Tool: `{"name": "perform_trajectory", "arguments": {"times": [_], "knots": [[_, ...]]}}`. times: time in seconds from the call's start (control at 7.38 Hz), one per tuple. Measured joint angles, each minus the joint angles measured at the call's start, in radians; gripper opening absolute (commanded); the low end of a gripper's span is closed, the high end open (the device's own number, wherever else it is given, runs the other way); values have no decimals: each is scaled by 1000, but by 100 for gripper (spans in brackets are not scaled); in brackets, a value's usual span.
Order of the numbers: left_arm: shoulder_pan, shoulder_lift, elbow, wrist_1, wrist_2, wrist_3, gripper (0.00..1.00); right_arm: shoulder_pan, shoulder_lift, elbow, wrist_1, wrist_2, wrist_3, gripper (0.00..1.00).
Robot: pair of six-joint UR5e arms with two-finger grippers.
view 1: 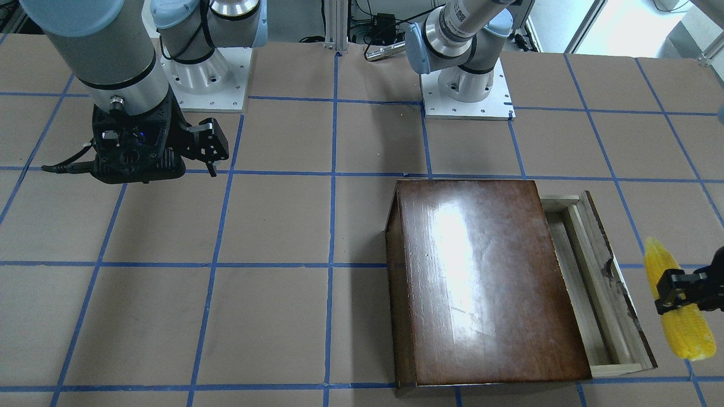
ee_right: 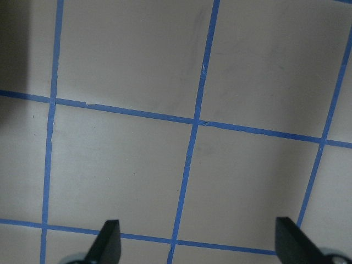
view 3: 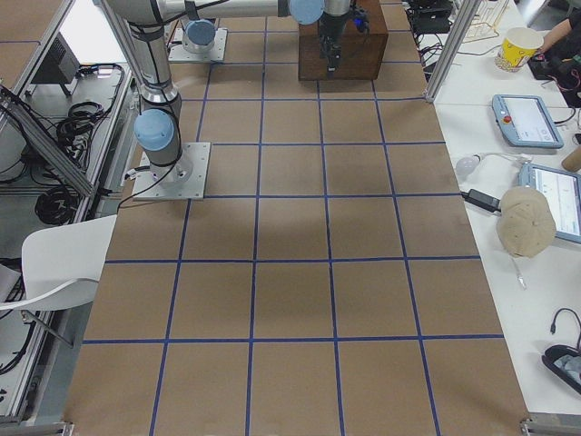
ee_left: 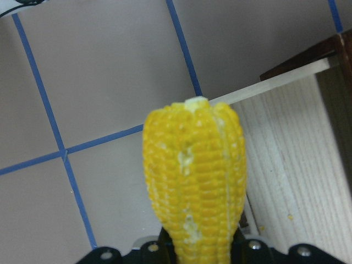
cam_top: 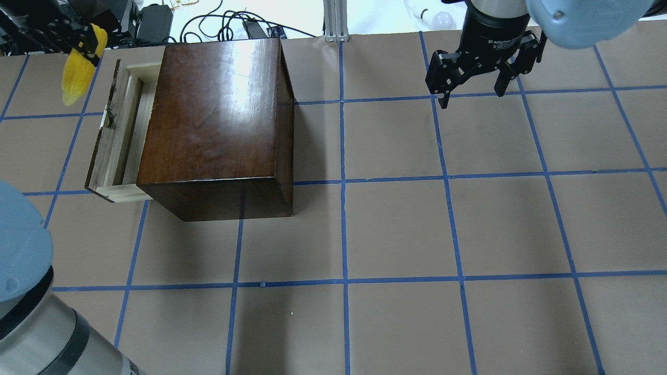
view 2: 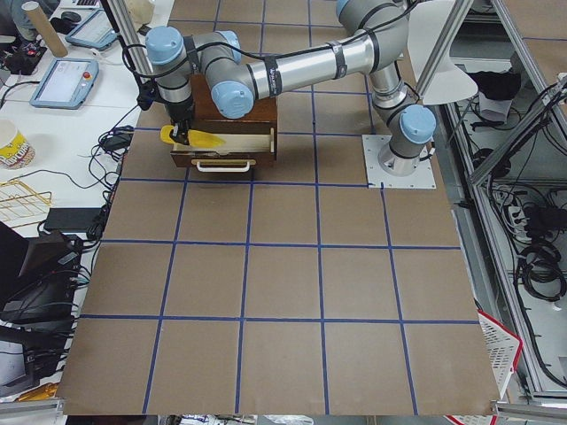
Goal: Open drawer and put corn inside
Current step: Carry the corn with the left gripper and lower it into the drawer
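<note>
A: Corn [view 1: 684, 333]?
B: Pinched across the middle by the left claw [view 1: 670, 292], aloft just beyond the cabinet's [view 1: 481, 271] drawer [view 1: 599, 282].
A: Drawer?
B: Pulled partway out of the cabinet, pale inside showing.
A: Right claw [cam_top: 473, 96]?
B: Spread open, gripping nothing, above the counter [view 1: 271, 226], well apart from the cabinet.

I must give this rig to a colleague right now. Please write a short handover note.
Left tool: shut on the corn, in the air beyond the front panel of the drawer.
Right tool: open, empty, over the table, far from the cabinet.
Drawer: partly out; visible part empty.
Done: drawer opened, corn picked up.
Left: carry the corn over the drawer, lower, release. The gap looks narrow; perhaps pull the drawer out further first.
</note>
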Motion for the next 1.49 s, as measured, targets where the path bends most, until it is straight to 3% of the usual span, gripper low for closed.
{"name": "perform_trajectory", "arguments": {"times": [0.54, 1.22, 1.36, 1.49], "knots": [[-35, 43, -145, 14, -5, -180, 0, 0, 0, 0, 1, 0, 0, 100], [-37, 84, -279, 89, -5, -98, 0, 0, 0, 0, 1, 0, 0, 100], [-36, 89, -296, 108, -4, -76, 7, 0, 0, 0, 1, 0, 0, 100], [-35, 92, -308, 117, -4, -67, 40, 0, 0, 0, 1, 0, 0, 100]]}}
